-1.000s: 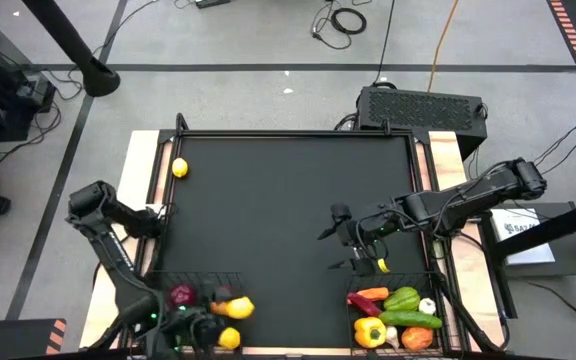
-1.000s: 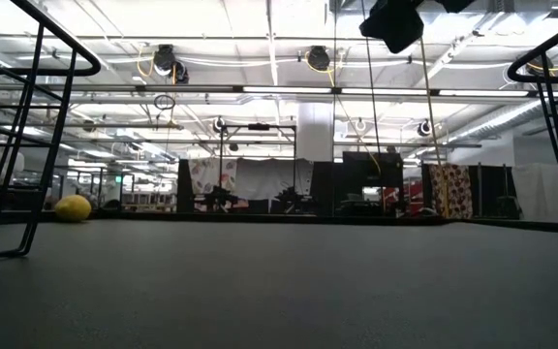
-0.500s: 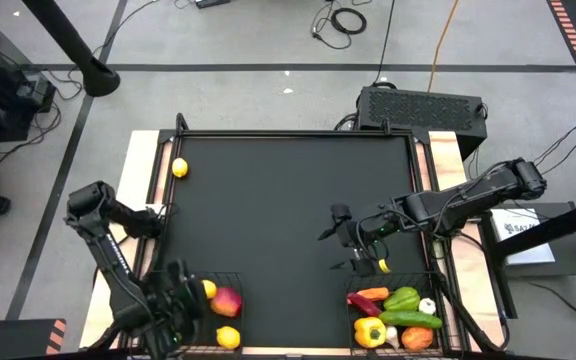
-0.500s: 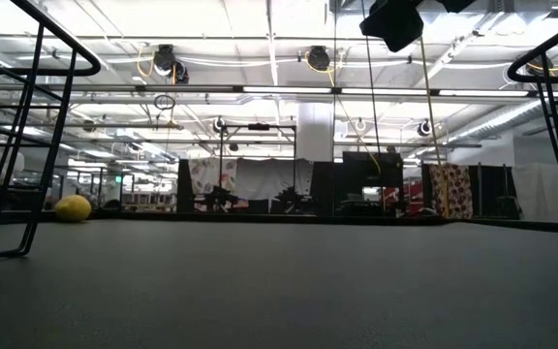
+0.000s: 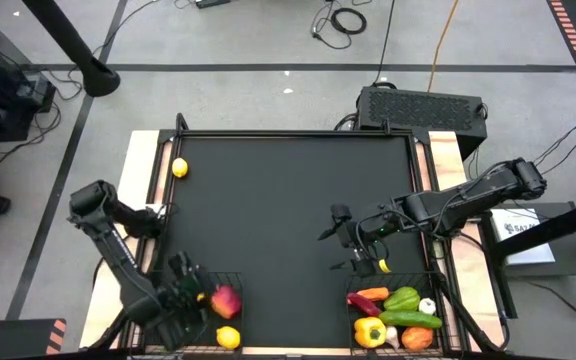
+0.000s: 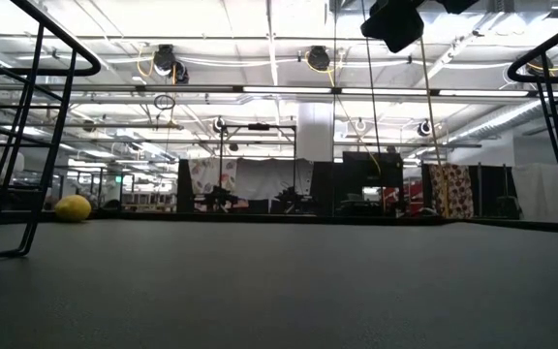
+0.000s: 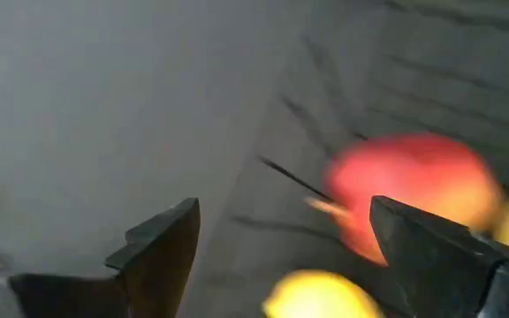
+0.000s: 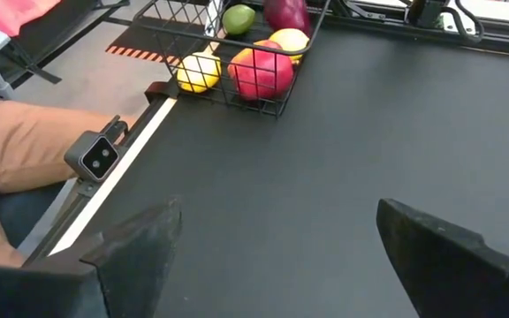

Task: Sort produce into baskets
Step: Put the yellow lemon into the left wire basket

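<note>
Left hand (image 5: 190, 300) has pulled back over the left basket (image 5: 230, 278), fingers apart, apple (image 5: 226, 301) now dropped in. Right hand (image 5: 353, 243) waits open mid-surface. One lemon (image 5: 180, 168) left out, prob next.

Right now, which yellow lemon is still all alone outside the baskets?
The lemon at the mat's far left corner. It sits alone on the black mat, while the other lemons lie inside the left basket beside the red apple.

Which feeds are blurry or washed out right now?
Left wrist view: motion-smeared, red apple and lemons are soft blobs. Low view: ceiling lights glare, far lemon readable. High view and right wrist view: sharp, left basket clear.
</note>
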You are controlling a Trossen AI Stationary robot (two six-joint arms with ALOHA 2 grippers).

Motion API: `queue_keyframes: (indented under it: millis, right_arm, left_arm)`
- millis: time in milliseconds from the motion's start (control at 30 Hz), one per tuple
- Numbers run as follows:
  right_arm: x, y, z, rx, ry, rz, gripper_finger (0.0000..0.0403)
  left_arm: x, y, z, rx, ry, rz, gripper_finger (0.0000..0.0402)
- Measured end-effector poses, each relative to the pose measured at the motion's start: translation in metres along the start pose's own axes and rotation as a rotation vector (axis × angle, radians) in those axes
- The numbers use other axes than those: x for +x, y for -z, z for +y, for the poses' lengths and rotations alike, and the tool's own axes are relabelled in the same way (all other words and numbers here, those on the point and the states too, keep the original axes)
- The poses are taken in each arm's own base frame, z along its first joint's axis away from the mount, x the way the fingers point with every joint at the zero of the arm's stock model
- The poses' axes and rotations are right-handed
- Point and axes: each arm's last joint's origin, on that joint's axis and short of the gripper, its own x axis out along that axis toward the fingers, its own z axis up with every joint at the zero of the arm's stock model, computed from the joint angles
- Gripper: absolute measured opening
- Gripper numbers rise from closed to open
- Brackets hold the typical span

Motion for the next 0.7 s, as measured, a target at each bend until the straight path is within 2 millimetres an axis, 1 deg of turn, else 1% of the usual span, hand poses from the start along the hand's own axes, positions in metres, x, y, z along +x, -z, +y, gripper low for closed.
queue_keyframes:
  millis: [67, 167, 200, 267, 333, 500, 600, 700]
  right_arm:
    - [0.000, 0.000, 0.000, -0.010, 0.000, -0.001, 0.0368]
    - [0.000, -0.001, 0.000, -0.023, 0.000, -0.006, 0.0368]
    - [0.000, -0.001, 0.000, -0.024, 0.000, -0.006, 0.0368]
    - [0.000, -0.001, 0.000, -0.024, 0.000, -0.006, 0.0368]
    - [0.000, -0.001, 0.000, -0.024, 0.000, -0.005, 0.0368]
    - [0.000, 0.002, 0.000, -0.030, 0.001, 0.024, 0.0368]
    - [0.000, 0.006, 0.000, -0.043, 0.001, 0.066, 0.0368]
    - [0.000, 0.010, 0.000, -0.041, 0.000, 0.099, 0.0368]
  left_arm:
    - [0.000, -0.015, 0.011, -0.006, -0.091, -0.023, 0.0337]
    - [0.005, -0.037, 0.032, -0.058, -0.265, -0.067, 0.0337]
    - [0.010, -0.045, 0.038, -0.083, -0.294, -0.058, 0.0337]
    - [0.022, -0.063, 0.051, -0.037, -0.326, -0.014, 0.0337]
    - [0.034, -0.083, 0.066, -0.041, -0.356, 0.023, 0.0337]
    - [0.066, -0.123, 0.114, -0.046, -0.463, 0.161, 0.0337]
    - [0.083, -0.140, 0.147, -0.081, -0.486, 0.272, 0.0337]
    - [0.096, -0.151, 0.181, -0.151, -0.508, 0.371, 0.0338]
